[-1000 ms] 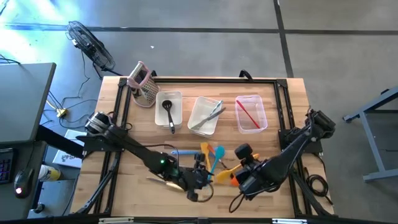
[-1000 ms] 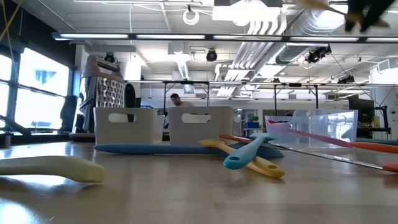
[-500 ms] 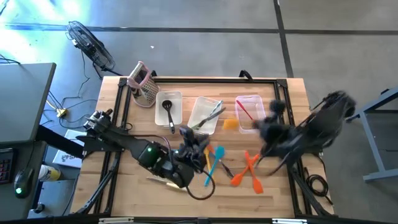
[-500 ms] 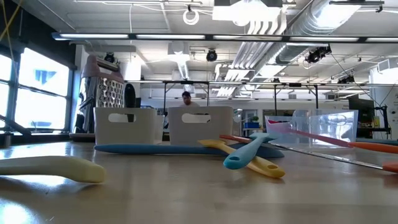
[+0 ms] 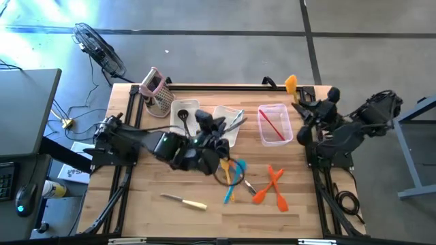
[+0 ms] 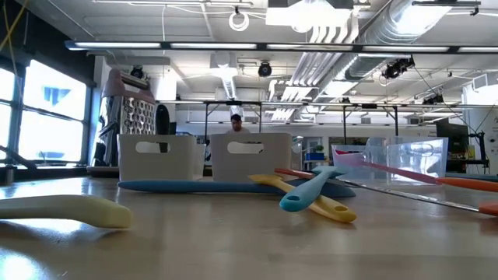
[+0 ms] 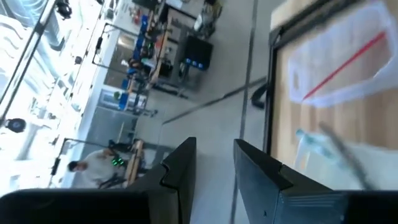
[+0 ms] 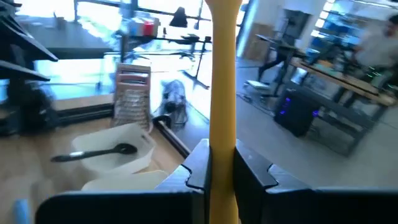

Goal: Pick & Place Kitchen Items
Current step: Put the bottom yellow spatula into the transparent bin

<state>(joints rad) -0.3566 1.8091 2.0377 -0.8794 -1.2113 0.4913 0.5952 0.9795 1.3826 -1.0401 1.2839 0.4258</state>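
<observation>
My right gripper (image 5: 300,102) hangs high over the table's far right corner, shut on a yellow-orange utensil (image 5: 291,84). High over the middle bin (image 5: 221,134), my left gripper (image 5: 208,123) is open, with nothing between its fingers (image 7: 213,152). On the wood lie two crossed orange spatulas (image 5: 271,188), a blue and a yellow spatula (image 5: 231,178) and a cream-handled knife (image 5: 184,201). The black ladle (image 5: 185,122) lies in the left bin, metal tongs (image 5: 235,124) in the middle one, and a red spatula (image 5: 271,125) in the right bin. Neither gripper shows in the low view. My right gripper pinches the yellow-orange utensil's slim handle (image 8: 224,134) between its two fingers. The fingers reach nearly level from the table's right side and lie across the handle. The utensil stands upright, sticking out above and below the fingers, lifted well clear of the table.
A metal box grater with a pink handle (image 5: 156,92) stands at the far left corner. Three bins line the far side, the right one (image 5: 281,139) beside my right gripper. Black frame rails (image 5: 231,87) edge the table. A black cable loop (image 5: 223,175) dangles under my left arm.
Both grippers have risen from the near middle of the table and tipped from pointing down to nearly level. My right gripper has carried the yellow-orange utensil up toward the far right corner, rolling as it went. My left gripper has gone toward the far edge, over the middle bin.
</observation>
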